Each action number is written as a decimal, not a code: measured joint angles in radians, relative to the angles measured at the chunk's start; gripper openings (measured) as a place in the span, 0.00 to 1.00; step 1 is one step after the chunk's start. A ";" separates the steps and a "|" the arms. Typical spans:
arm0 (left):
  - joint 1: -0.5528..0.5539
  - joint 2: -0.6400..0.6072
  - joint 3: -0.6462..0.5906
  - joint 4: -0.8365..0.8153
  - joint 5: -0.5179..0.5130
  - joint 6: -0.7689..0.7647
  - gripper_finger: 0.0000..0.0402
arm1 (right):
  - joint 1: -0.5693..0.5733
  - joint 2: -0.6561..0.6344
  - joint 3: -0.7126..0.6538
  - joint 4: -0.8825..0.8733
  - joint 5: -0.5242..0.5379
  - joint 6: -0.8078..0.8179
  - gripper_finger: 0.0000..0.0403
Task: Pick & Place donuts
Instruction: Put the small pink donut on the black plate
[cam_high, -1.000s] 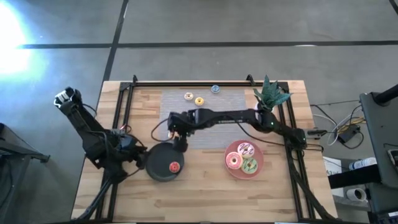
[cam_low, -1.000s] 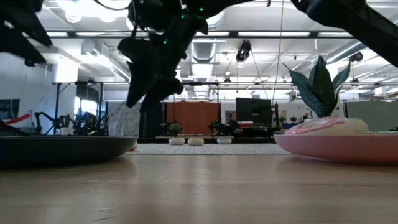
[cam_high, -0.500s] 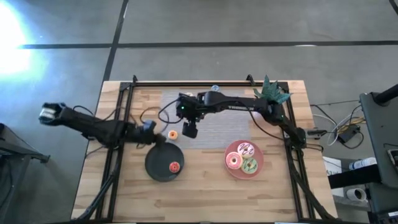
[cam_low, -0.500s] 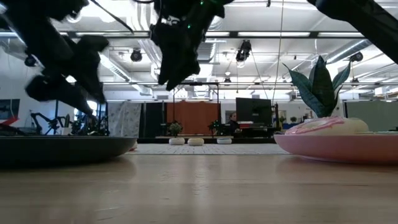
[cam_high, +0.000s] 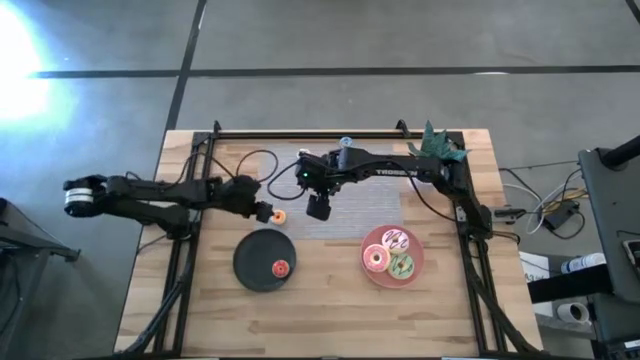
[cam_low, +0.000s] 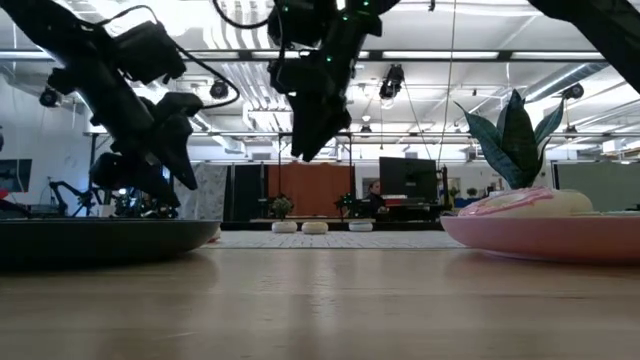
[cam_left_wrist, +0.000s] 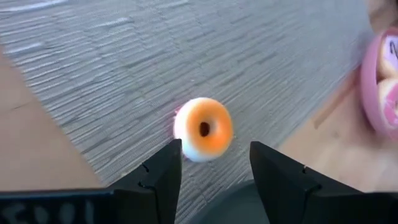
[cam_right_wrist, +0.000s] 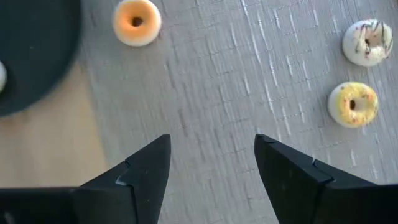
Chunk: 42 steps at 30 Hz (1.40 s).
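The small orange donut (cam_left_wrist: 203, 129) lies on the grey mat (cam_high: 350, 200) just ahead of the left hand (cam_left_wrist: 214, 165), whose fingers are part open with nothing between them. A second ago this arm was folded back beside the dark plate (cam_high: 250, 268); it has since swung out over the bench (cam_high: 330, 310), so the next pick looks like this donut. The right hand (cam_right_wrist: 211, 165), part open and empty too, has drawn away from the plate and hangs above the mat, with the yellow donut (cam_right_wrist: 352, 104) and a white one (cam_right_wrist: 368, 42) farther ahead. One red donut (cam_high: 280, 268) already sits on the dark plate.
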<state>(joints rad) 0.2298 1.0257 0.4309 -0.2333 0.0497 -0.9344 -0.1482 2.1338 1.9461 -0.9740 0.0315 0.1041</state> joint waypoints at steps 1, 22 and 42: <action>0.000 0.022 0.000 0.018 0.006 0.006 0.41 | 0.000 -0.012 -0.021 0.015 0.000 0.006 0.56; 0.005 0.381 0.134 0.050 0.003 0.155 0.17 | 0.010 -0.307 -0.470 0.287 0.025 0.178 0.56; 0.021 0.129 0.247 0.037 0.408 0.121 0.00 | 0.149 -0.320 -0.394 0.465 0.022 -0.495 0.56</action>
<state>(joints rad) 0.2509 1.1549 0.6781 -0.1963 0.4575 -0.8133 0.0007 1.8133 1.5522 -0.5095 0.0534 -0.3911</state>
